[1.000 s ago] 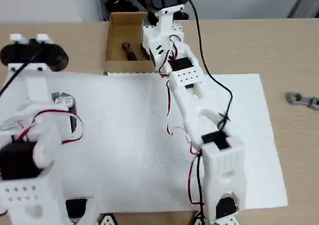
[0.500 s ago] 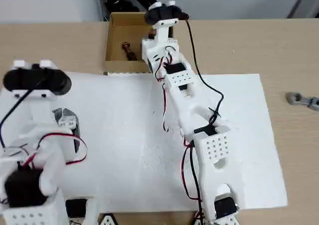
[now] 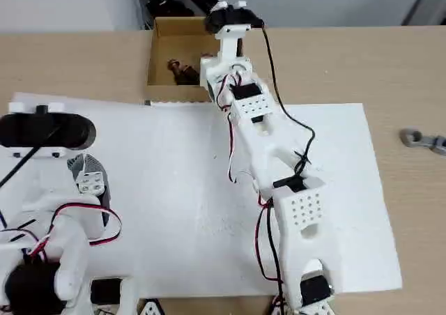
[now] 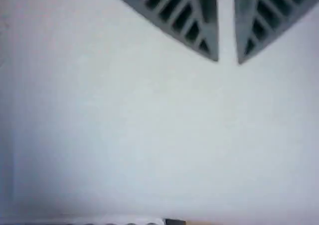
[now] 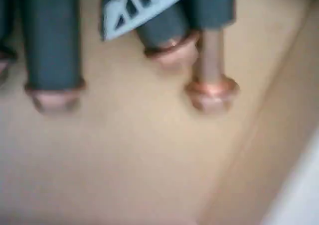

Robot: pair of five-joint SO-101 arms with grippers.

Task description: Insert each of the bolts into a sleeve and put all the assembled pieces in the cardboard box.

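Sleeved bolts [image 5: 50, 41] look stiff, slick, light — I'd pinch mid-sleeve. Left end effector [image 4: 227, 46] closed, empty; right end effector [image 5: 139, 6] — empty too.

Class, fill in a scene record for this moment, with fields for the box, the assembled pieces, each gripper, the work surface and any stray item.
box: cardboard box, open-topped, at the far side of the table
pieces: several bolt-in-sleeve pieces lying side by side on the box floor
right arm: right gripper inside the box, just above the pieces
left arm: left gripper low over the white sheet, nothing beneath it
stray item: small metal part on the bare table, off the sheet's right side
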